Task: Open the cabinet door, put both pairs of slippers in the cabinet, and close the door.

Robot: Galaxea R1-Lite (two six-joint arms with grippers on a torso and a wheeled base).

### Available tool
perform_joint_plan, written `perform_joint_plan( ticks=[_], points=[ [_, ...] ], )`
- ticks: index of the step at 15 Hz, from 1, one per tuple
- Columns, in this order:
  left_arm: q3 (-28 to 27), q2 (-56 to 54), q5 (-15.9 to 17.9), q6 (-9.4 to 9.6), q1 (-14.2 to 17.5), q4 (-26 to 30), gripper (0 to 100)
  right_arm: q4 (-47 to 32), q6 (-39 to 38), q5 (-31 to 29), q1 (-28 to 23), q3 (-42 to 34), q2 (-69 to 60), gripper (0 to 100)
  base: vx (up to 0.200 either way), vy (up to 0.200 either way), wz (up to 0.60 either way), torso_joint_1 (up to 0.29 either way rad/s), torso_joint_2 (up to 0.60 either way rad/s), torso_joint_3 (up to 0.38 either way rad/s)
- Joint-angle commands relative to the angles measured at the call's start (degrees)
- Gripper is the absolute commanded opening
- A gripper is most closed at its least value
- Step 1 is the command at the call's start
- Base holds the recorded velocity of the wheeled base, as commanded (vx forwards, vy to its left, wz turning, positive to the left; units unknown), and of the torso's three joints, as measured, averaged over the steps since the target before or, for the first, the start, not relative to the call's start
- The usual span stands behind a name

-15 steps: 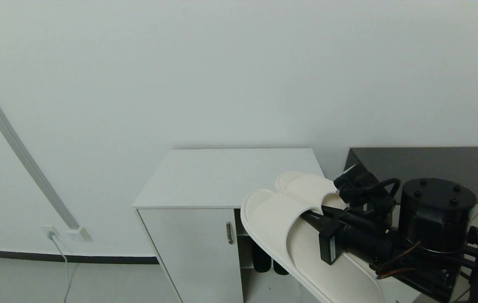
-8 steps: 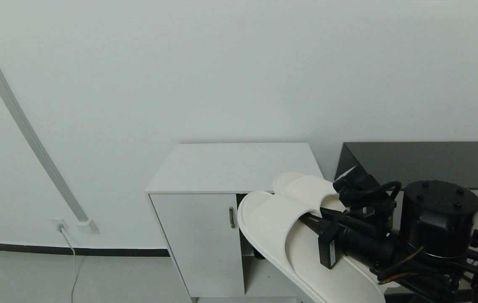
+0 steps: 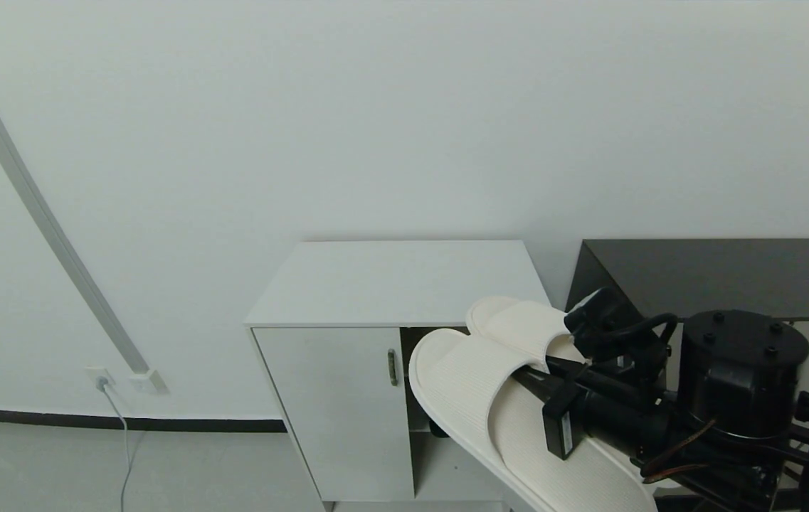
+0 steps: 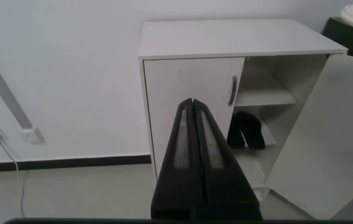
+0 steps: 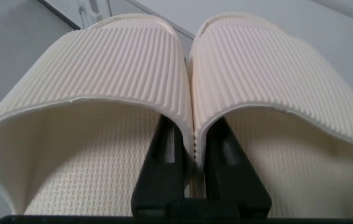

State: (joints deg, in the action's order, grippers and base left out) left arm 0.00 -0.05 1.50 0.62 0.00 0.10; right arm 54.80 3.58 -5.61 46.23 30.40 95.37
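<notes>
Head and left wrist cameras both face the cabinet; right wrist camera sits close behind slippers.

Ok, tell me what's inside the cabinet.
Through the open door, the cabinet shows a shelf and a black pair standing below it. The left half is hidden behind the closed door.

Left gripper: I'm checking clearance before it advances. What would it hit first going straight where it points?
Most likely the cabinet's closed door, on the panel short of its handle: the left gripper, shut, points at it. Nothing shows between them, though depth is hard to judge.
</notes>
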Motion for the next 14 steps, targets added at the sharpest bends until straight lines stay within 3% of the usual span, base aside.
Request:
perform_joint_plan(
  ticks=[1, 4, 14],
  points=[
    [0.0, 0.0, 0.0, -0.01, 0.0, 0.0, 0, 0.0, 0.0, 0.0, -0.1, 0.0, 0.1, 0, 0.000, 0.000, 0.00, 0.000, 0.00, 0.000],
    [0.0, 0.0, 0.0, -0.01, 0.0, 0.0, 0, 0.0, 0.0, 0.0, 0.0, 0.0, 0.1, 0, 0.000, 0.000, 0.00, -0.060, 0.11, 0.070],
    [0.0, 0.0, 0.0, -0.01, 0.0, 0.0, 0, 0.0, 0.0, 0.0, -0.1, -0.1, 0.2, 0, 0.000, 0.000, 0.00, -0.152, 0.35, 0.189]
  ],
)
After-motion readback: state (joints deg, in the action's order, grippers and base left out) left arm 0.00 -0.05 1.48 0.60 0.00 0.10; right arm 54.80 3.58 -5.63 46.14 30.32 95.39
